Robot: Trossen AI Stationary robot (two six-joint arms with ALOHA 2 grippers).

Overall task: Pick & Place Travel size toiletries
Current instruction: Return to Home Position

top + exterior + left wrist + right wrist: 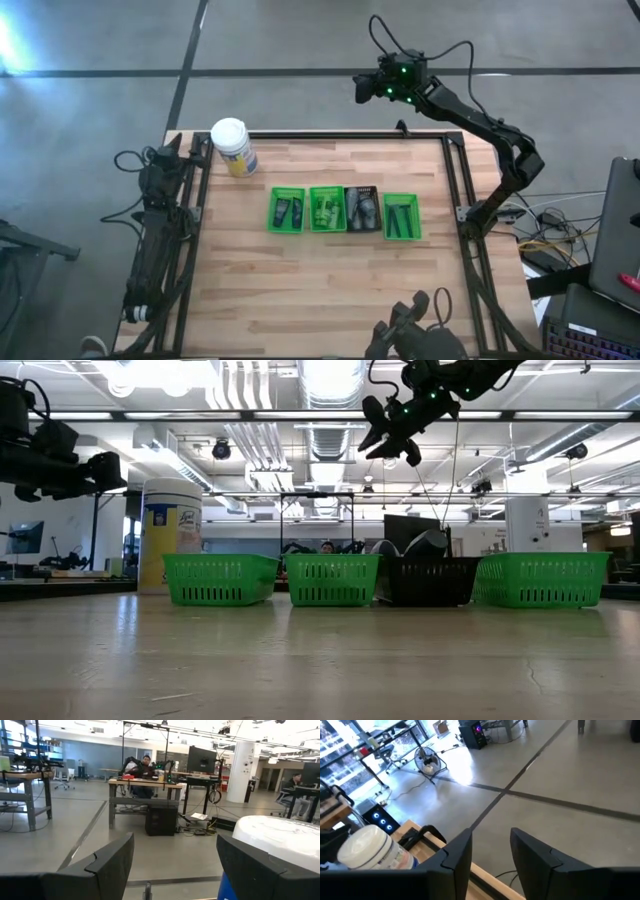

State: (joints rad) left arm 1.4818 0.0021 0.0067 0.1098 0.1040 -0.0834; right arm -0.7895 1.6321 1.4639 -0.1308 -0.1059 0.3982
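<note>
The travel size toiletries lie in four small bins in a row at mid-table: dark tubes in the left green bin, bright green bottles in the second green bin, grey items in the black bin, and thin dark sticks in the right green bin. My right gripper hangs high beyond the table's far edge, open, with nothing between its fingers. My left gripper rests folded at the table's left edge, open wide and empty, beside the white canister.
A white canister with a yellow label stands upright at the far left of the table. A black frame runs around the wooden top. Bare wood lies between the bins and the near edge. People sit at desks in the room beyond.
</note>
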